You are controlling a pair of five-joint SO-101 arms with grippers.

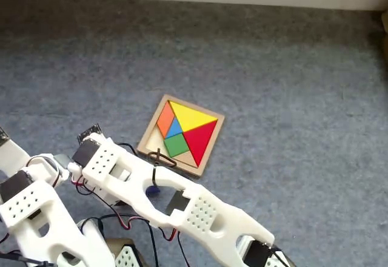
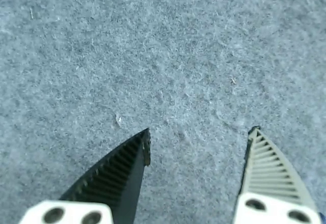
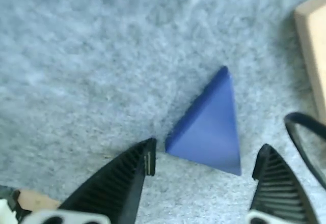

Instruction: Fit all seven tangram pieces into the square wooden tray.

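Note:
The square wooden tray [image 1: 211,147] lies mid-table and holds an orange piece [image 1: 165,119], a yellow triangle [image 1: 190,117], a red triangle [image 1: 200,141], a small blue piece [image 1: 174,128] and a green square [image 1: 176,145]. Its near corner shows bare wood. A dark blue triangle [image 3: 209,122] lies flat on the carpet beside the tray's edge [image 3: 311,46]. My right gripper [image 3: 208,154] is closing around it, down at the carpet, one finger on each side, not touching. A bit of that triangle [image 1: 153,190] peeks out under the right arm [image 1: 182,200]. My left gripper [image 2: 199,131] is open over bare carpet.
Grey carpet covers the table. The left arm [image 1: 30,206] sits at the near left corner. A black cable [image 3: 303,137] loops between the blue triangle and the tray, and more cables [image 1: 130,221] trail under the arms. A pale wall strip runs along the far side.

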